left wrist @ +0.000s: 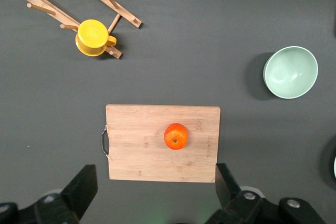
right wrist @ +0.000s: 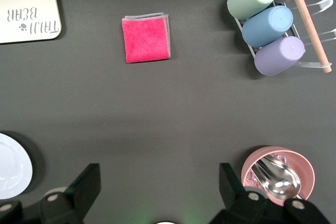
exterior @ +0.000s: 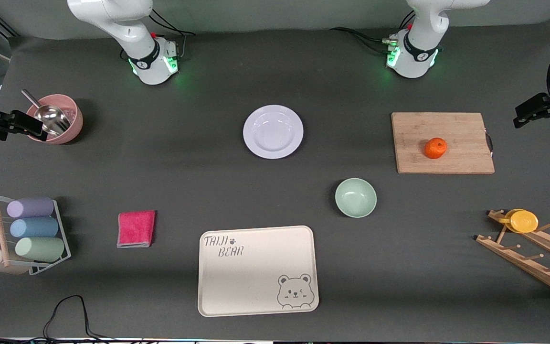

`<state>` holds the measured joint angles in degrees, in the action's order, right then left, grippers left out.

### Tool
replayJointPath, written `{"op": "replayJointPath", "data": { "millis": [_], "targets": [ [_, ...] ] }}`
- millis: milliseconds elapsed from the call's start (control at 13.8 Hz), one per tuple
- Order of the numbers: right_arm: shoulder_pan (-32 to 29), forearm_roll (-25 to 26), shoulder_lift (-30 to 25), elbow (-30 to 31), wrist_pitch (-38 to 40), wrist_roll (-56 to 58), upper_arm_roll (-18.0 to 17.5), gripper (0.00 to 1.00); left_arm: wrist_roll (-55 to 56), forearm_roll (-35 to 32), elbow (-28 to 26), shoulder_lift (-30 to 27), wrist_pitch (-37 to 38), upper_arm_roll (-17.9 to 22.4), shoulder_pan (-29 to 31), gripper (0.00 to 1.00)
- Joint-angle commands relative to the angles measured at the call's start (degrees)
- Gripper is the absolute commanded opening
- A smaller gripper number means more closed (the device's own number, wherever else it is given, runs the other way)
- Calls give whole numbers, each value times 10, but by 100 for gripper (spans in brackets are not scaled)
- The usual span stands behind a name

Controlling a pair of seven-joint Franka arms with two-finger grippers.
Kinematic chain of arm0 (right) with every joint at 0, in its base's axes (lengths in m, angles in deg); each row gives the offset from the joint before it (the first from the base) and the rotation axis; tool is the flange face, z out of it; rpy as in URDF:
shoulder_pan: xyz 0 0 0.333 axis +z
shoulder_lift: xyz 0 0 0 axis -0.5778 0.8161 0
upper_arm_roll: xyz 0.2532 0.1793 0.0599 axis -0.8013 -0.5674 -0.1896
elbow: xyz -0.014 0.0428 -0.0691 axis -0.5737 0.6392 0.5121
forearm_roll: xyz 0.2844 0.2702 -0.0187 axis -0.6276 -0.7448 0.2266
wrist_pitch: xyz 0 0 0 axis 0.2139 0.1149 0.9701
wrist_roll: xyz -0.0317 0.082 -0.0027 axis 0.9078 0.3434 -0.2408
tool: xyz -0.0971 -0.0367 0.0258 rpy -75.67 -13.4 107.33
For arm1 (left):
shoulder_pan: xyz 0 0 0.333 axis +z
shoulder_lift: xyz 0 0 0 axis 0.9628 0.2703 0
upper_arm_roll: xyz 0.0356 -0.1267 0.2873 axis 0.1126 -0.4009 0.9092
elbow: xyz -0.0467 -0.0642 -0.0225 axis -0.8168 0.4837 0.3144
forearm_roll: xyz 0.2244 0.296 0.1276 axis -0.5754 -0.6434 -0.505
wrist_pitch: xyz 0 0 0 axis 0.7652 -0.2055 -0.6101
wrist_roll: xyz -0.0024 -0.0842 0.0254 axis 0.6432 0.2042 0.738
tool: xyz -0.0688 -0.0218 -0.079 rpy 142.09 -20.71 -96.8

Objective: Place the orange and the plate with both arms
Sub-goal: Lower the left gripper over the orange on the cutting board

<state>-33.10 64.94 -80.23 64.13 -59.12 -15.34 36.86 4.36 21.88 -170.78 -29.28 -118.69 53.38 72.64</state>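
Observation:
The orange [exterior: 435,147] lies on a wooden cutting board [exterior: 461,134] toward the left arm's end of the table. The pale plate [exterior: 273,131] lies flat near the table's middle, between the two arm bases. In the left wrist view, my left gripper [left wrist: 156,183] hangs open and empty high above the table, beside the board [left wrist: 136,140] that carries the orange [left wrist: 176,136]. My right gripper [right wrist: 157,181] is also open and empty, high over bare table between the plate [right wrist: 10,166] and a pink bowl [right wrist: 278,174]. Both hands show in the front view.
A mint-green bowl [exterior: 355,197] sits nearer the front camera than the plate, and the cream bear tray [exterior: 256,272] lies nearer still. A pink cloth [exterior: 136,229], a rack of cups [exterior: 26,234] and the pink bowl with a scoop [exterior: 60,119] are toward the right arm's end. A wooden rack holds a yellow cup [exterior: 523,221].

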Motion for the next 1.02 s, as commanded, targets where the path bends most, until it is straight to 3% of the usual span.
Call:
{"op": "replayJointPath", "data": {
  "millis": [0,218,436,655,945],
  "targets": [
    [6,8,-8,5,6,-14,2,100,-4,3,-11,-15,2,0,1,100],
    [6,8,-8,5,6,-14,2,100,39,3,-18,-13,9,0,-2,100],
    [6,8,-8,5,6,-14,2,100,157,3,-72,-15,53,-4,-3,100],
    [6,8,-9,5,6,-14,2,100,160,-4,-129,-15,50,-4,0,100],
    [6,8,-11,6,7,-15,2,100,137,-5,-244,-16,-76,-4,4,100]
  ]
}}
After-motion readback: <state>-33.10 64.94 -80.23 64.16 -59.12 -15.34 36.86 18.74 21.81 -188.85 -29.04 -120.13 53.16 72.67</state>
